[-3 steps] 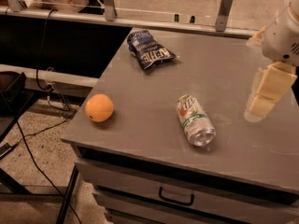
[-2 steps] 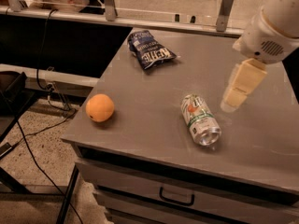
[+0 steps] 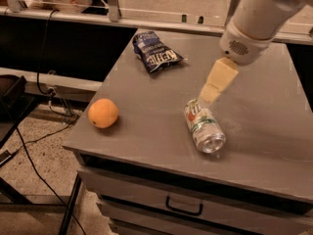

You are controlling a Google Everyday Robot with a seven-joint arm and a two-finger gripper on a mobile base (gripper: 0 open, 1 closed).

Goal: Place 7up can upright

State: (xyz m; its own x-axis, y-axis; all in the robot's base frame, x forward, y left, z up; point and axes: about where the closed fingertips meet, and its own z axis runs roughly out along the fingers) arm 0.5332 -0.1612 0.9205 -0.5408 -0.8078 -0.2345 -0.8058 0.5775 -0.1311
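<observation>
Gripper has swung in from the table's 3 o'clock edge and now sits just at the can's 12 o'clock end. Can't tell whether it's parted or closed. The can lies on its side toward the table's 6 o'clock. I'd say the reach is nearly done and the grasp is next.

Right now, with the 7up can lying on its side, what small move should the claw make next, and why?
Probably shift the claw a little left and turn it to line up with the 7up can. The can lies on its side on the grey table, not upright, and the claw hangs just over its far end, so a small shift left and a turn, then a short descent, should bring it around the can.
</observation>
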